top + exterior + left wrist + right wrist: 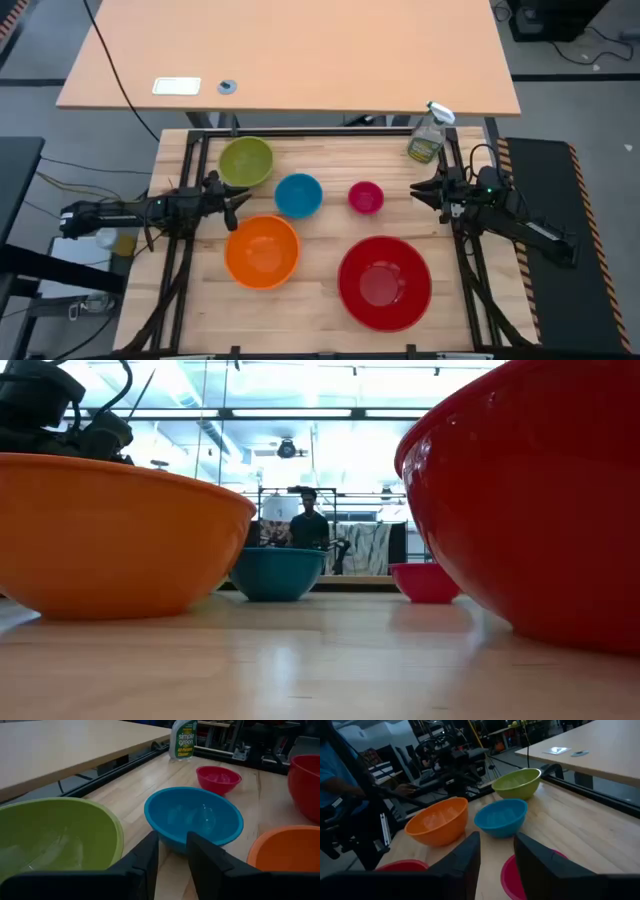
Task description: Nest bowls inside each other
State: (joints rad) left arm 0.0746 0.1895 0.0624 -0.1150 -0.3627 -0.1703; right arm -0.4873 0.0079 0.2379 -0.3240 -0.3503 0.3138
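Five bowls stand upright on their bases on the wooden table: a green bowl at the far left, a blue bowl, a small pink bowl, an orange bowl and a large red bowl near the front. My left gripper hovers level at the left, between the green and orange bowls, pointing at the blue bowl. Its fingers are apart with nothing between them. My right gripper stays at the right edge, pointing at the pink bowl, also open and empty.
A spray bottle stands at the table's far right corner. A larger tan desk lies beyond the far edge. A dark metal frame runs along the table's sides. In the low view a person stands far off in the room.
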